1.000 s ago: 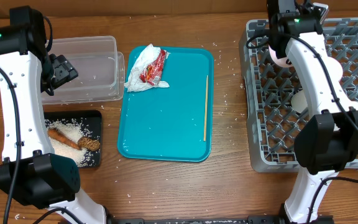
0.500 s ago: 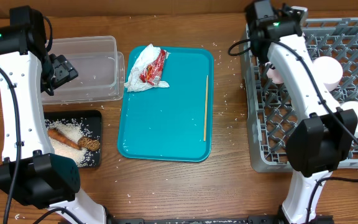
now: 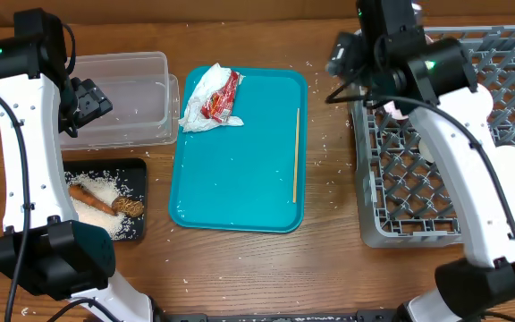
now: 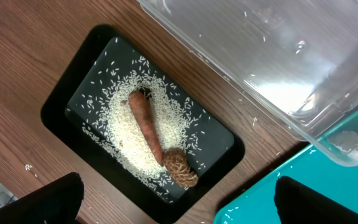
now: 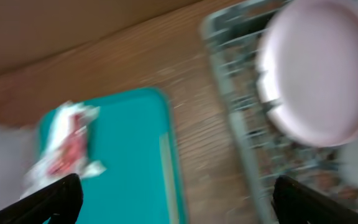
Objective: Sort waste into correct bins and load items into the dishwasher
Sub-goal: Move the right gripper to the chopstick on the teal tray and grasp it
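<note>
Dish rack [image 3: 401, 192] fills the right end of the worktop, and a round white dish [image 5: 328, 68] already stands in it near its far left corner (plate or bowl, the blur hides which). The teal tray [image 3: 240, 179] lies mid-worktop. The clear tub [image 3: 123, 98] sits toward the far left corner, and the black tray [image 3: 139, 179] toward the near left corner.

The black tray holds the rice [image 3: 105, 188], the carrot stick [image 3: 89, 197] and the brown piece [image 3: 128, 207]. The napkin [image 3: 199, 98] and the wrapper [image 3: 222, 97] lie touching at the teal tray's far left corner. The wooden stick [image 3: 296, 156] lies flat along its right edge.

Both tools gape wide and carry nothing. The left tool [image 4: 179, 186] hangs by the tub's left end, and the right tool [image 5: 176, 193] hangs over the rack's far left corner.

The stick looks like the right arm's next job. It is best taken near its middle, jaws set across its length and lowered until they almost touch the tray, because a thing so thin can slip out. The napkin and wrapper probably belong in the tub, and the left tool is nearer. One pinch through both where they overlap should do.
</note>
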Robot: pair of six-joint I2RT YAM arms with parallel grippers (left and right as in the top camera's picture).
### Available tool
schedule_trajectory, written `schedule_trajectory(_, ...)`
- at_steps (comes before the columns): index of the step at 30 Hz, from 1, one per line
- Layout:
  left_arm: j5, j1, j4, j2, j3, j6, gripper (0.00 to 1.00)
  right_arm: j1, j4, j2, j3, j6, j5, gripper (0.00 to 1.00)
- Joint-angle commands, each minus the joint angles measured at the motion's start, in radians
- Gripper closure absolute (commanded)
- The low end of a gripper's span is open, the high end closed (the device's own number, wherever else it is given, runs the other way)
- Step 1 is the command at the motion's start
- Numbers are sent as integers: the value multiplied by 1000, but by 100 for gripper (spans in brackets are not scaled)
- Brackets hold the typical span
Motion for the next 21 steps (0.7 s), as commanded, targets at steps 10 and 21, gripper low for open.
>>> schedule_trajectory(10,1,-13,2,-17,16,4,0,117,92,161,-254,56,-220,36)
schedule_trajectory(21,1,-13,2,-17,16,4,0,217,194,350,-322,54,-219,52)
